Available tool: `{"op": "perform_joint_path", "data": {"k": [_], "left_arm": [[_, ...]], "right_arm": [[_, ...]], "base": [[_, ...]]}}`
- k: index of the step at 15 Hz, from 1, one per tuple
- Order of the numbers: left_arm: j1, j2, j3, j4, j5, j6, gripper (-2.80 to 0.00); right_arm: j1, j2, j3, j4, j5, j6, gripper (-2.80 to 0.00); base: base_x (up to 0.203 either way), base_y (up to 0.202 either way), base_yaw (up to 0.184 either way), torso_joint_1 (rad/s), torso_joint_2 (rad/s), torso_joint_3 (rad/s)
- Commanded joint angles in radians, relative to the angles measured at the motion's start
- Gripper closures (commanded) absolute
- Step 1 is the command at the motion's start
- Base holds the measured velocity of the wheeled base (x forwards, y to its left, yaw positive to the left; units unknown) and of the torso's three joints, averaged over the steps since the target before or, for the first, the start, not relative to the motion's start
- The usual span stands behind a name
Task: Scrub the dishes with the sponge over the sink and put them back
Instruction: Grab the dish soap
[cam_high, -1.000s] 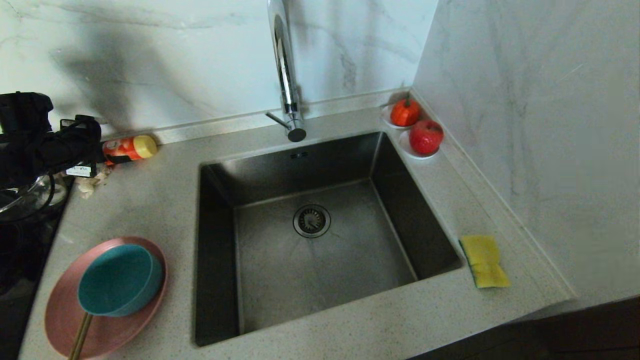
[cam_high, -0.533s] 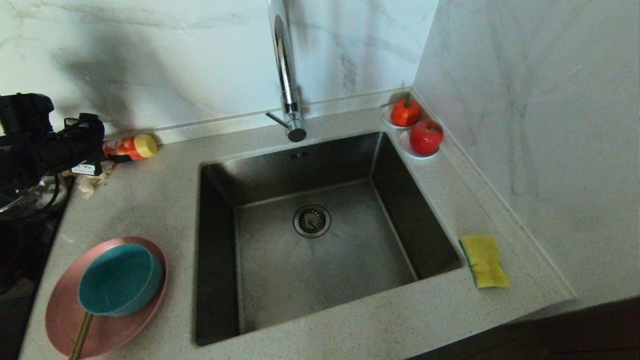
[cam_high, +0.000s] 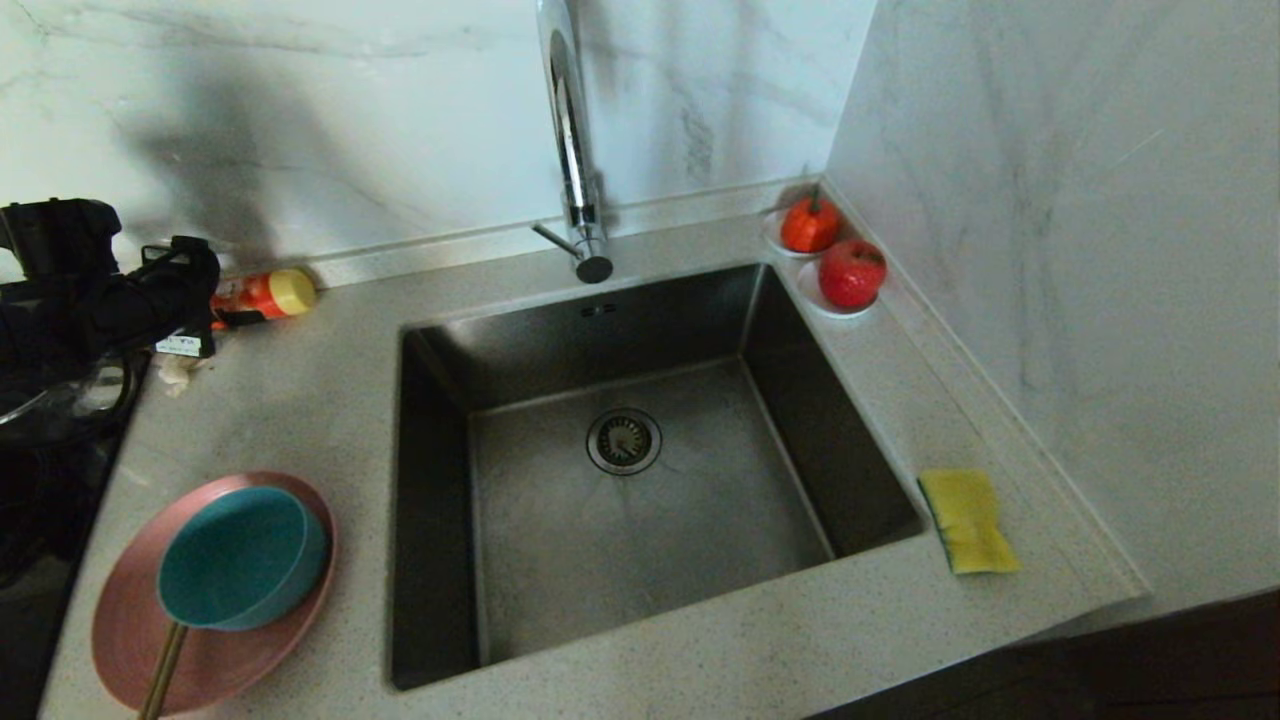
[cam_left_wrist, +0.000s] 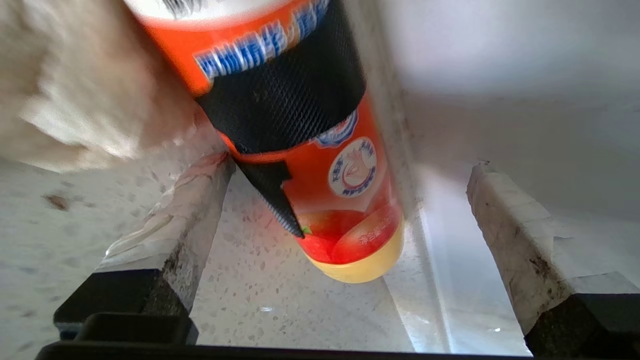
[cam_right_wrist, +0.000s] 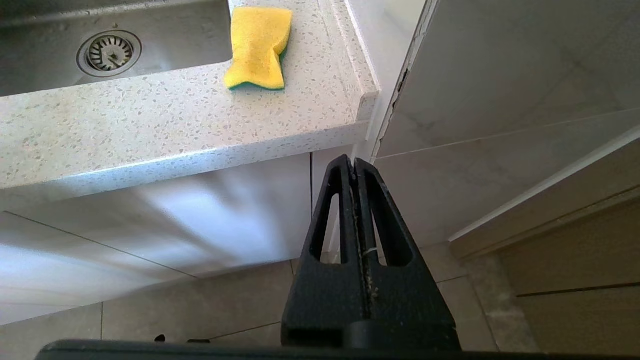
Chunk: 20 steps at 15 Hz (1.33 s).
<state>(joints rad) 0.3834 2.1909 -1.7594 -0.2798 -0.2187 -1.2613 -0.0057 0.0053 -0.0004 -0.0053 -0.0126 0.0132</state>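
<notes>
The pink plate (cam_high: 125, 640) lies at the counter's near left, with the teal bowl (cam_high: 240, 558) and a wooden stick (cam_high: 160, 675) on it. On the counter to the right of the dark sink (cam_high: 440, 520) rests the yellow sponge (cam_high: 967, 520) (cam_right_wrist: 258, 47). My left gripper (cam_high: 190, 295) (cam_left_wrist: 350, 170) is at the back left, far from the dishes. It is open, its fingers either side of a lying orange bottle (cam_high: 262, 296) (cam_left_wrist: 345, 200) without touching it. My right gripper (cam_right_wrist: 354, 162) hangs shut and empty below the counter's front edge.
The chrome tap (cam_high: 572, 150) rises behind the sink, and the drain strainer (cam_high: 623, 440) sits in its floor. Two red fruits on white saucers (cam_high: 835, 255) fill the back right corner. A glass jug (cam_high: 60, 400) and a crumpled white cloth (cam_high: 180, 370) are under my left arm.
My left gripper has edged to the right and slightly down, closing in over the orange bottle's end. Nothing else has moved.
</notes>
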Motion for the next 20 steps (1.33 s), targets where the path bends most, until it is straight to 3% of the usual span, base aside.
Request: {"op": "perform_joint_path", "data": {"k": [1, 4, 20], "left_arm": [[0.003, -0.011, 0.006, 0.011, 0.001, -0.008, -2.80], [0.004, -0.034, 0.014, 0.051, 0.007, -0.020, -2.80], [0.008, 0.026, -0.038, 0.036, 0.013, 0.005, -2.80]], "right_arm": [[0.000, 0.001, -0.001, -0.001, 0.000, 0.000, 0.00], [0.000, 0.001, 0.000, -0.001, 0.000, -0.001, 0.00], [0.000, 0.000, -0.001, -0.001, 0.000, 0.000, 0.00]], "base": [[0.000, 0.000, 0.000, 0.000, 0.00, 0.000], [0.000, 0.000, 0.000, 0.000, 0.00, 0.000], [0.000, 0.000, 0.000, 0.000, 0.00, 0.000]]}}
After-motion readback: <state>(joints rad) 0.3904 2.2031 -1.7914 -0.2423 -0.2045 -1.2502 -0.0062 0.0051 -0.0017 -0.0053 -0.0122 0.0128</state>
